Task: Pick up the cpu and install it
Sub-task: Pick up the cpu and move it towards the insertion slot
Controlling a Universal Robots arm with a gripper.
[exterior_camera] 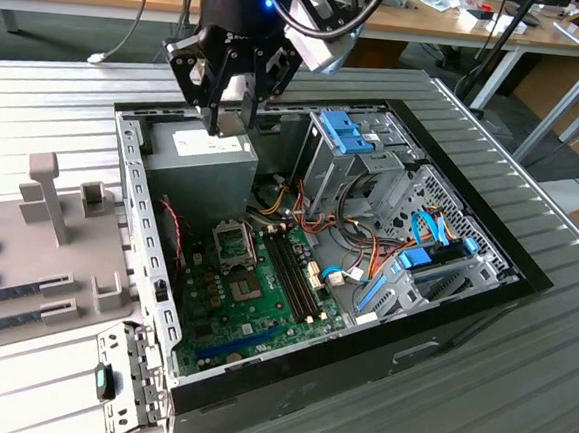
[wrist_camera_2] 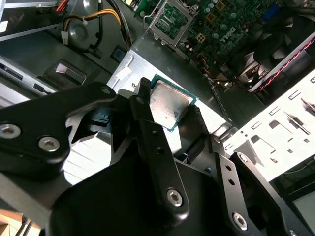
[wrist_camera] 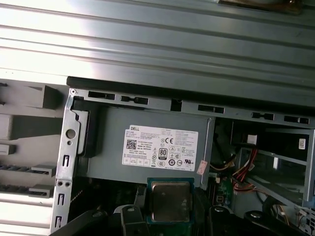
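Gripper: the black gripper [exterior_camera: 231, 122] hangs over the back corner of the open computer case [exterior_camera: 464, 295], at about 11 o'clock from the case's middle in the exterior view.
Grip: its fingers [wrist_camera_2: 147, 125] are drawn in to about the chip's width and pinch the cpu [wrist_camera_2: 170, 104] by two opposite edges.
Cpu: it sits flat between the fingertips with its silvery lid facing the wrist cameras and a thin green rim around it [wrist_camera: 170, 200]. It is in the air above the power supply [wrist_camera: 147, 123] and touches nothing but the fingers.
Cpu in the exterior view: a pale sliver between the fingertips is probably the chip, though it is too small to be sure.
Socket: the metal-framed socket [exterior_camera: 235, 244] on the green motherboard [exterior_camera: 253, 299] lies at about 6 o'clock from the gripper in the exterior view, well apart from it. The second wrist view shows the same socket [wrist_camera_2: 172, 19] beyond the held chip.
Writing: a white label [wrist_camera: 160, 147] on the power supply's grey face carries a logo, small print and a row of certification marks. A small pale tag hangs at its corner [wrist_camera: 202, 167].
Surroundings: the case rests on a ribbed grey table [exterior_camera: 517, 385]. A grey parts fixture [exterior_camera: 38, 227] stands at 9 o'clock from the case.
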